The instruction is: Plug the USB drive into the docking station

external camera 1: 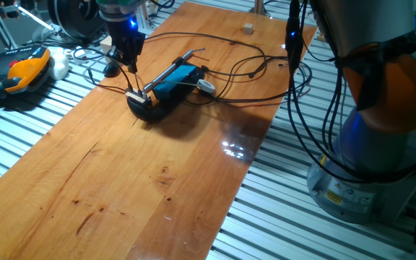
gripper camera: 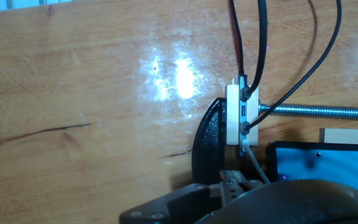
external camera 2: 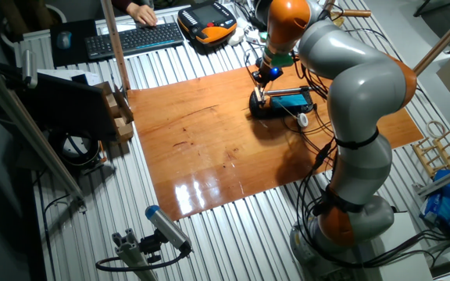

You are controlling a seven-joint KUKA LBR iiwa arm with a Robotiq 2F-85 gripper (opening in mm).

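Jaws shut, gripper [external camera 1: 131,79] over docking station [external camera 1: 166,85] end

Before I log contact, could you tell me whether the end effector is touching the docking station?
Cannot tell. In one fixed view the end effector overlaps the docking station's near end, but no view plainly shows contact or a gap.

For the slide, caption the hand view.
Tool at the docking station's cabled white end block on the wooden table.
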